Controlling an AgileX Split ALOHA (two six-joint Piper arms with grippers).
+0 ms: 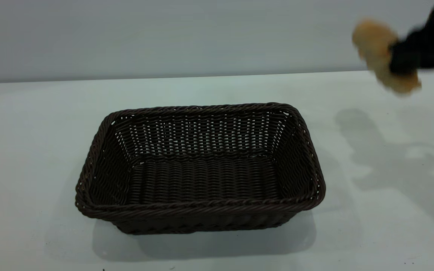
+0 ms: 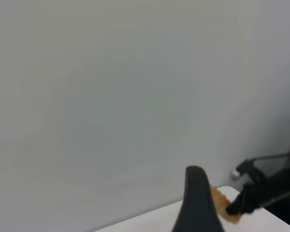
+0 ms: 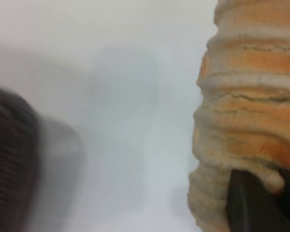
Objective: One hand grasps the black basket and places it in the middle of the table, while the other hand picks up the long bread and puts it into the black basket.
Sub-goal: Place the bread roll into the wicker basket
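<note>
Gripping long bread (image 1: 378, 49) in closed right hand (image 1: 403, 62), raised, right of black basket (image 1: 200, 167), left hand's state unclear

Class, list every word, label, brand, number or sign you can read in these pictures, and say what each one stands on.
None: no text shows in any view.
The basket is plain weave with no tag.
The bread, held up in the right pincer, has only ridges.
The table bears only tiny specks, not writing.
</note>
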